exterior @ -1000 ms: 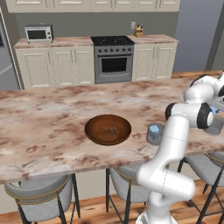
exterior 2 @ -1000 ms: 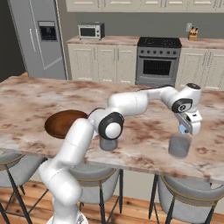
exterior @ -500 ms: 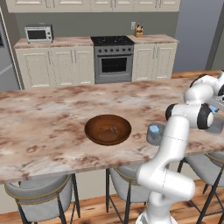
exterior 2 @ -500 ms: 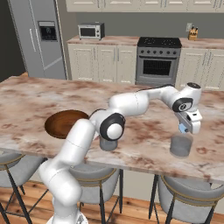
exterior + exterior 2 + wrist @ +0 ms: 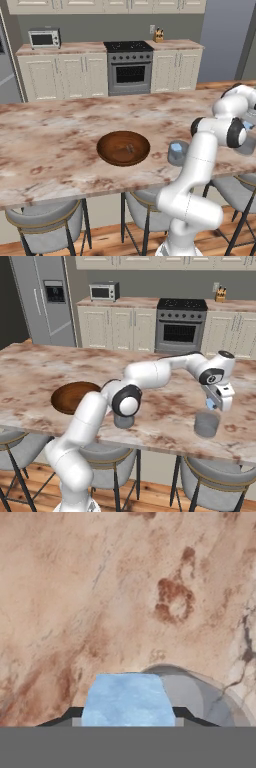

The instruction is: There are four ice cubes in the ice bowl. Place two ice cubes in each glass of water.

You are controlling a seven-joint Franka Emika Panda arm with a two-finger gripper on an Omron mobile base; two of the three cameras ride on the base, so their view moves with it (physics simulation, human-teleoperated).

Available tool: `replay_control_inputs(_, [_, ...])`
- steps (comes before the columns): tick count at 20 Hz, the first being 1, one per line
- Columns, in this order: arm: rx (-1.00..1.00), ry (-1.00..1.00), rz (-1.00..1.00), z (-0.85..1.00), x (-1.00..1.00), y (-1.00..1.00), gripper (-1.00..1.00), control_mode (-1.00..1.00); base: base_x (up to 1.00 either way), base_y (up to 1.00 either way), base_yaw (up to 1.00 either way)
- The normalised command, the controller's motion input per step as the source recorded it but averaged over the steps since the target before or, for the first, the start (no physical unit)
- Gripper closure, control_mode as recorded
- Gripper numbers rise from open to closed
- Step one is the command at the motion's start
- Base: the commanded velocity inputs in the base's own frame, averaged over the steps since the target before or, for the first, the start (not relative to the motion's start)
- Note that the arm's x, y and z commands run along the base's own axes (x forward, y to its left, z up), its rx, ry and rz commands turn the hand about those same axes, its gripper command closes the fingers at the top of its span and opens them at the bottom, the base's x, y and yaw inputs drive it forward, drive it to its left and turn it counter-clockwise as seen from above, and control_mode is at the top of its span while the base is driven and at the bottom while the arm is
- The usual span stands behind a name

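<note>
- Since a second ago the gripper (image 5: pixel 214 404) has moved a little to the right; the bowl, the other glass and the base views are unchanged.
- The gripper's two fingers are closed on a pale-blue ice cube (image 5: pixel 128 700), which sits between the dark tips in the hand view.
- In the right base view the same cube (image 5: pixel 212 404) shows as a small blue patch at the hand's lower end, just above the far glass and not yet inside it.
- In the hand view the rim of that grey glass (image 5: pixel 210 699) curves out from behind the cube, to its right.
- The second glass (image 5: pixel 176 153) stands on the marble island counter (image 5: pixel 55 145), just beside the arm's elbow and right of the ice bowl (image 5: pixel 123 148).
- The wide brown ice bowl lies near the counter's front edge, well apart from the far glass.
- Small pale shapes lie on the bowl's floor; how many cubes they make I cannot tell.
- Grey bar stools (image 5: pixel 42 231) stand under the counter's near edge.
</note>
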Motion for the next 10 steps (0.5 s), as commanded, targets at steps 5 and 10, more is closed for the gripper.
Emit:
replay_control_inputs(5, [0.0, -0.01, 0.0, 0.0, -0.3, 0.18, 1.0, -1.0, 0.0, 0.0, 0.0])
replay_control_inputs(10, [-0.01, 0.0, 0.0, -0.01, -0.07, 0.14, 1.0, -1.0, 0.0, 0.0, 0.0])
